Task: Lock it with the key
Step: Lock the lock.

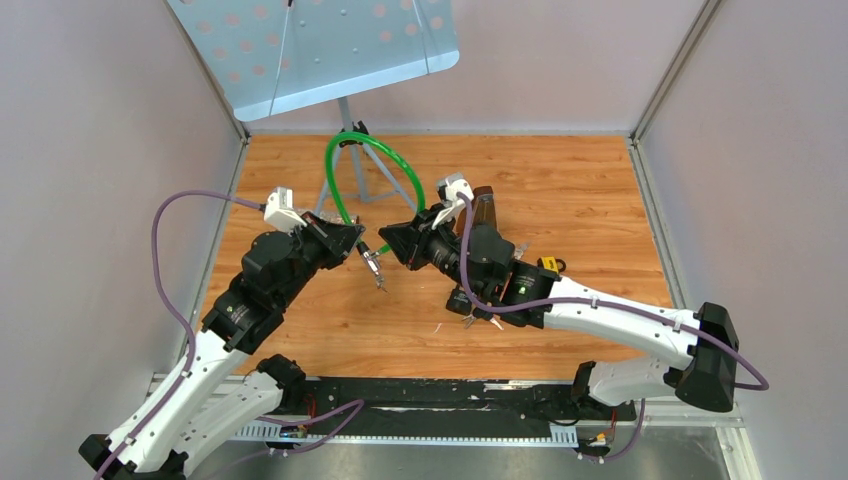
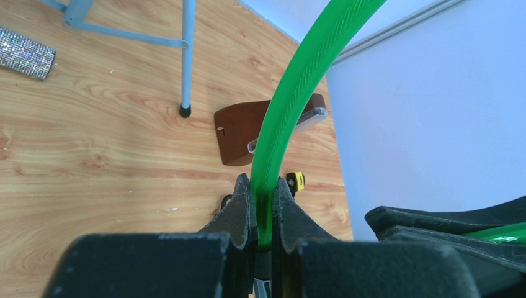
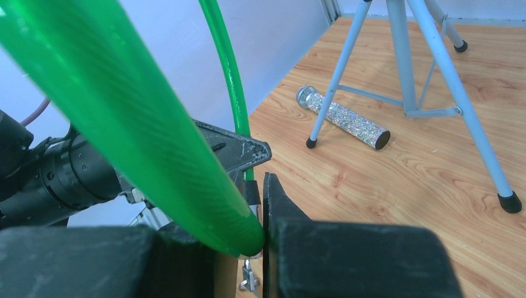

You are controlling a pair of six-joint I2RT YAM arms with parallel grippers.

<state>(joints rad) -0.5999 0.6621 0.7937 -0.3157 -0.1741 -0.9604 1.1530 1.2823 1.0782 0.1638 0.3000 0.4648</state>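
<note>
A green cable lock [image 1: 383, 153] loops in front of the blue tripod [image 1: 352, 125] above the middle of the table. My left gripper [image 1: 354, 240] is shut on one end of the cable [image 2: 291, 99], which runs up between its fingers [image 2: 243, 205]. The right gripper [image 1: 390, 238] faces it a short gap away and is shut on the other cable end [image 3: 130, 124]. A bunch of keys [image 1: 376, 270] hangs below the gap between the two grippers, seen as a small metal ring [image 3: 249, 280] in the right wrist view. Where the key sits in the lock is hidden.
A brown wooden piece [image 2: 239, 127] and a small yellow and black item [image 1: 548, 265] lie behind the right arm. A glittery cylinder [image 3: 344, 118] rests by the tripod's feet. A perforated blue plate [image 1: 320, 45] overhangs the back. Walls close both sides.
</note>
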